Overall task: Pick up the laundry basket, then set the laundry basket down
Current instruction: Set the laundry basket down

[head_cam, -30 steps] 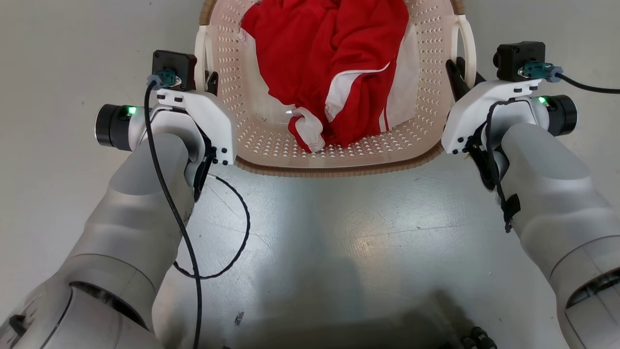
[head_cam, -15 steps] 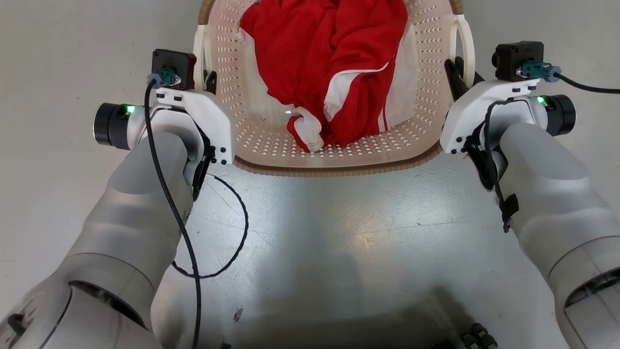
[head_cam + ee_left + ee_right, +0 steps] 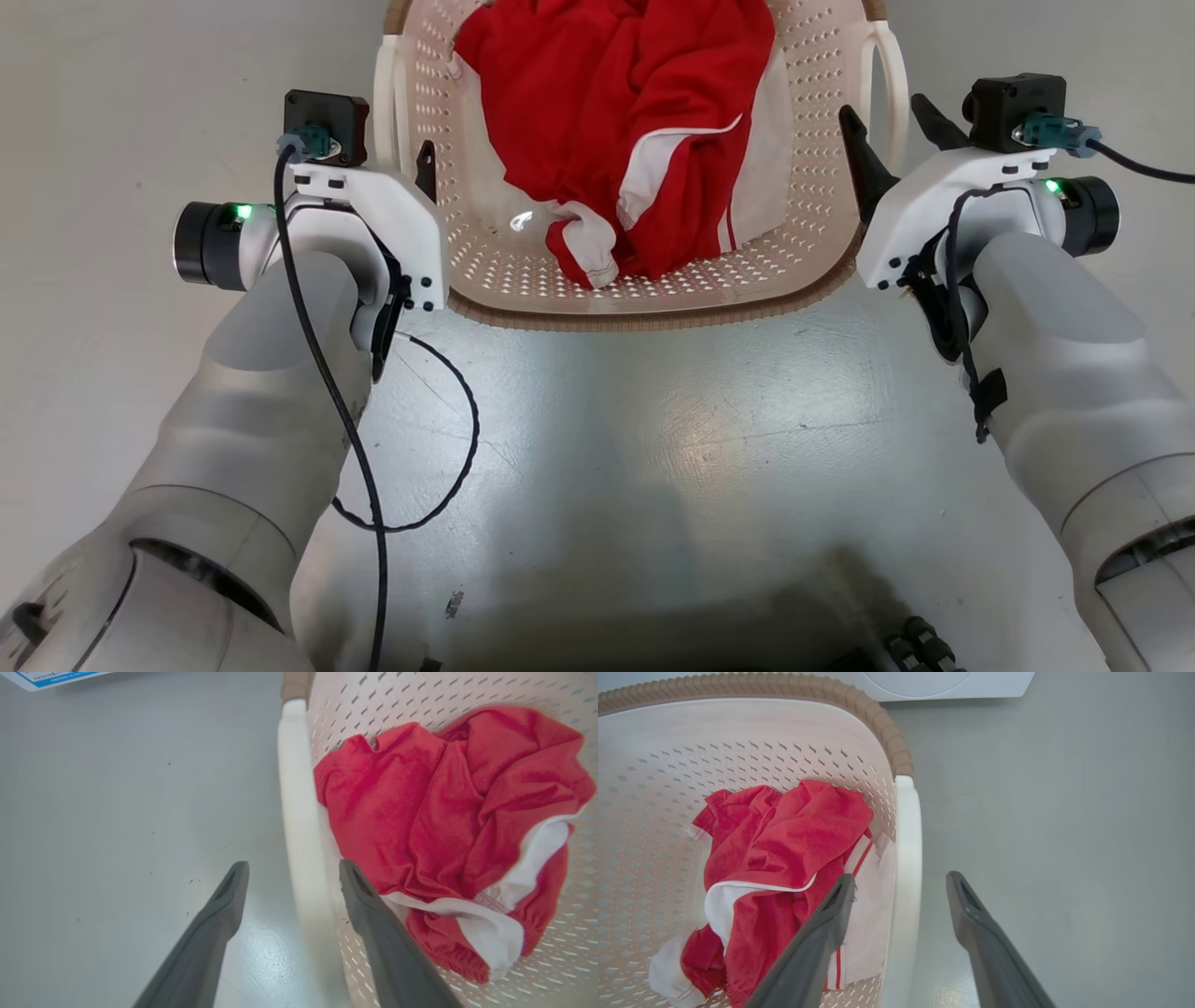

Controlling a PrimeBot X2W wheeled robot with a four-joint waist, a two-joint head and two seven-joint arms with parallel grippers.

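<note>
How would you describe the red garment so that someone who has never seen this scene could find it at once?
Look down at the grey floor, where the laundry basket, cream with a brown rim, stands. Crumpled inside it lies the red garment, bright against the pale perforated walls and marked by its white trim.

Cream perforated basket (image 3: 467, 187), brown woven-look rim (image 3: 653, 322), red-white garment (image 3: 635, 93)

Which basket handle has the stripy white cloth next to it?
The right handle, between the right gripper's fingers; by the left handle the cloth is red.
</note>
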